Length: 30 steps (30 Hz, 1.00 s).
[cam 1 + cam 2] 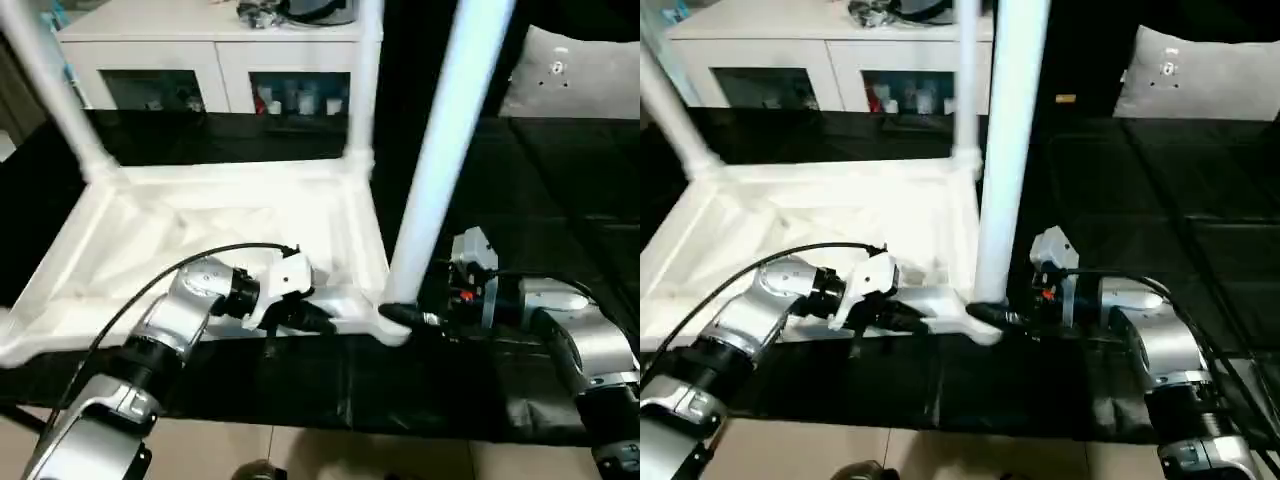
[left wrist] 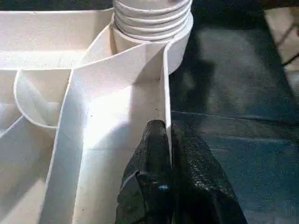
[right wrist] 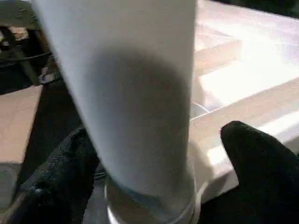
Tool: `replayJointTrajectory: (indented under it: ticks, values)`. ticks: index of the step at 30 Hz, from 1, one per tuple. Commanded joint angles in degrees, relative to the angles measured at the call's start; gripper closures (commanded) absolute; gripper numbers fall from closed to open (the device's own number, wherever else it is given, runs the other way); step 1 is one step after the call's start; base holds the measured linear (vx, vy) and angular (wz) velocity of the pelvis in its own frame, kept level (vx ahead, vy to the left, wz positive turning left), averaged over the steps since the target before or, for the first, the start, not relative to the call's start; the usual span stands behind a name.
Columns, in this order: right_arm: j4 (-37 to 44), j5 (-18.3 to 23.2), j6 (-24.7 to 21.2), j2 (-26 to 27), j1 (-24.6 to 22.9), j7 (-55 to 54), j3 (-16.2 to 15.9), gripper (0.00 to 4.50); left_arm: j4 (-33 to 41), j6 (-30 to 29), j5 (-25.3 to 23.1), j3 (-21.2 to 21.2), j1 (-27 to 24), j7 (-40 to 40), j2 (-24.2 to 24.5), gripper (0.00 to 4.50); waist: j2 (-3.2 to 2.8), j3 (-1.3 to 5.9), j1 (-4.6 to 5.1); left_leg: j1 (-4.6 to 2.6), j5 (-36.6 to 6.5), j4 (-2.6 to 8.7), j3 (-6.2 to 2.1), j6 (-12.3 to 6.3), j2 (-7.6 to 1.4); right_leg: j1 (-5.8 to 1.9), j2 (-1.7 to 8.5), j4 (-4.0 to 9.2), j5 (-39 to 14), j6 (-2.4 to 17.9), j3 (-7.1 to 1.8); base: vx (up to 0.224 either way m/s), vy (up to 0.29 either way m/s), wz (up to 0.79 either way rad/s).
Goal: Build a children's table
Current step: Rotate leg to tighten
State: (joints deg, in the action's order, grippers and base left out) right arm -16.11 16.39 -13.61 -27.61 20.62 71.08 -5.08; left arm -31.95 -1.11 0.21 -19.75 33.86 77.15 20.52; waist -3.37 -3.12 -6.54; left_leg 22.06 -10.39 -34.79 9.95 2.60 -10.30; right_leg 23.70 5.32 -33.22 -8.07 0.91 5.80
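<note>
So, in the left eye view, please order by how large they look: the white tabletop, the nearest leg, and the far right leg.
1. Tabletop.
2. Nearest leg, though closeness to the camera enlarges it.
3. Far right leg, looking thinnest because it stands farther away.

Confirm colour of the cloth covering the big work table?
Black. The cloth shows best in the left eye view, around the white table top.

We are looking at our two forearms, both wearing smooth silver casings with black rings at the joints. A thin black cable (image 1: 150, 285) is arching over the left forearm (image 1: 175, 310) toward a white wrist bracket (image 1: 285, 280). The right forearm (image 1: 585, 335) is carrying a pale grey block (image 1: 472, 250) with red marks. Each tool is showing black, finely textured fingers (image 2: 154, 158).
</note>
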Motion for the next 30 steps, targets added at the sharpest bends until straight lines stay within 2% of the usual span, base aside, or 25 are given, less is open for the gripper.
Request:
replayJointTrajectory:
  ticks: [1, 4, 8, 13, 14, 17, 18, 21, 25, 26, 28, 30]
  values:
    - [0.19, 1.14, -0.93, -0.42, 1.10, 1.71, -0.77, 0.73, 0.36, 2.58, 0.86, -0.55, 2.34, 2.01, -0.21, 4.50, 0.97, 4.53, 0.23, -1.02, -11.65, 3.98, -0.64, -4.64, -2.86, -3.37, 3.56, 3.70, -19.30, 10.68, -2.60, 0.000, 0.000, 0.00]
    - [0.94, 2.13, -2.05, -1.33, 1.17, 3.54, -1.83, 0.90, -1.71, 4.74, 0.76, -0.80, 3.15, 3.05, -0.14, 4.50, 0.97, 4.56, 0.16, -1.14, -12.00, 3.96, -0.62, -4.67, -2.83, -3.34, 3.53, 3.84, -19.45, 10.53, -2.57, 0.000, 0.000, 0.00]
    - [0.93, 1.35, -1.86, -1.73, 0.93, 4.53, -2.54, 1.27, -3.06, 5.38, 0.62, -0.73, 3.67, 3.94, -0.16, 4.50, 0.90, 4.60, 0.07, -1.05, -11.49, 3.96, -0.64, -4.46, -2.88, -3.33, 3.61, 3.78, -19.38, 10.49, -2.59, 0.000, 0.000, 0.00]
    - [0.91, 1.54, -2.38, -1.35, 0.89, 4.93, -2.22, 1.71, -4.63, 6.35, 0.61, -0.58, 4.26, 4.01, -0.23, 4.50, 0.98, 4.60, 0.00, -1.06, -11.52, 3.97, -0.67, -4.36, -2.91, -3.34, 3.66, 3.74, -19.35, 10.60, -2.58, 0.000, 0.000, 0.00]
    - [0.98, 1.61, -2.47, -1.32, 0.83, 4.98, -2.24, 1.91, -4.69, 6.39, 0.63, -0.58, 4.28, 4.04, -0.20, 4.50, 1.03, 4.61, 0.00, -1.01, -11.46, 3.96, -0.68, -4.37, -2.91, -3.41, 3.69, 3.72, -19.41, 10.60, -2.57, 0.000, 0.000, 0.00]
    - [1.22, 2.12, -2.81, -1.43, 0.72, 4.99, -2.46, 2.07, -5.10, 6.75, 0.69, -0.49, 4.43, 4.07, -0.27, 4.50, 1.17, 4.66, -0.06, -0.98, -10.86, 3.93, -0.68, -4.53, -2.92, -3.43, 3.70, 3.60, -18.94, 10.70, -2.58, 0.000, 0.000, 0.00]
    - [1.52, 2.48, -3.18, -1.20, 0.58, 4.72, -2.55, 2.14, -5.24, 6.79, 0.77, -0.39, 4.50, 4.07, -0.34, 4.50, 1.50, 4.61, -0.02, -0.97, -10.81, 3.96, -0.62, -4.61, -2.94, -3.40, 3.67, 3.62, -18.98, 10.65, -2.60, 0.000, 0.000, 0.00]
    - [2.19, 3.38, -4.78, -0.31, 0.20, 3.73, -2.49, 2.31, -5.47, 6.49, 1.00, 0.13, 4.57, 3.71, -0.65, 4.50, 1.48, 4.48, -0.04, -1.08, -11.14, 4.03, -0.63, -4.37, -2.94, -3.32, 3.75, 3.82, -21.14, 9.98, -2.59, 0.000, 0.000, 0.00]
    - [2.88, 3.21, -7.19, 3.12, -0.43, -3.03, -1.41, 2.39, -3.19, 2.37, 1.04, 1.16, 3.67, 0.22, -1.03, 4.50, 1.42, 4.21, 0.31, -1.27, -13.06, 4.23, -0.71, -3.35, -2.86, -3.15, 3.77, 4.29, -24.69, 9.00, -2.49, 0.000, 0.000, 0.00]
    - [3.49, 1.53, -7.91, 5.48, -0.65, -8.47, -1.51, 2.40, -1.10, -1.06, 1.39, 2.00, 2.92, -2.40, -1.70, 4.50, 1.08, 4.12, 0.60, -1.40, -14.08, 4.33, -0.80, -2.46, -2.82, -3.00, 3.79, 4.43, -26.14, 8.53, -2.50, 0.000, 0.000, 0.00]
    - [3.37, 0.57, -8.04, 6.64, -0.55, -11.26, -1.42, 2.42, -0.13, -2.79, 1.54, 2.37, 2.62, -3.64, -2.07, 4.50, 1.25, 3.82, 1.15, -1.66, -16.39, 4.46, -0.96, -1.33, -2.57, -2.95, 3.77, 4.93, -29.97, 7.32, -2.18, 0.000, 0.000, 0.00]
    - [2.57, -2.05, -8.83, 9.16, 0.04, -18.15, -1.18, 2.43, 2.37, -6.24, 1.48, 3.01, 1.87, -6.82, -3.21, 4.50, 1.07, 3.51, 2.03, -1.70, -18.87, 4.62, -1.22, -0.67, -2.34, -2.97, 3.66, 5.50, -33.23, 5.87, -1.79, 0.000, 0.000, 0.00]
